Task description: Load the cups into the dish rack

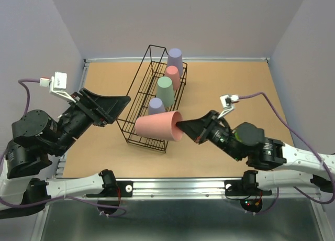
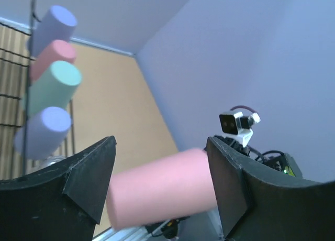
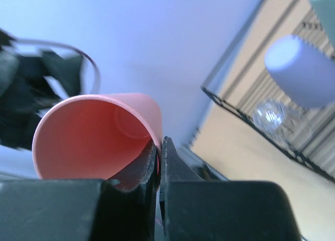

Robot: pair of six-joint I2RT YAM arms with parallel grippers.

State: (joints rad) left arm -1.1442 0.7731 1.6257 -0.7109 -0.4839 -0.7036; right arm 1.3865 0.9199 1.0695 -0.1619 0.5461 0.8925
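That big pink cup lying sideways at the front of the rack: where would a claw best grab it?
By the rim of its open mouth, coming from the right. The salmon-pink cup lies on its side with the mouth facing the right gripper, and the thin wall fits between its jaws, one inside, one outside. The round body would probably be a wider, slipperier hold.

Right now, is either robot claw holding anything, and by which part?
The right gripper pinches the salmon-pink cup by its open rim, one finger inside, one outside. The left gripper holds nothing.

matt plastic pink cup [image 1: 157, 126], black wire rack [image 1: 140, 102], brown board table [image 1: 235, 78]
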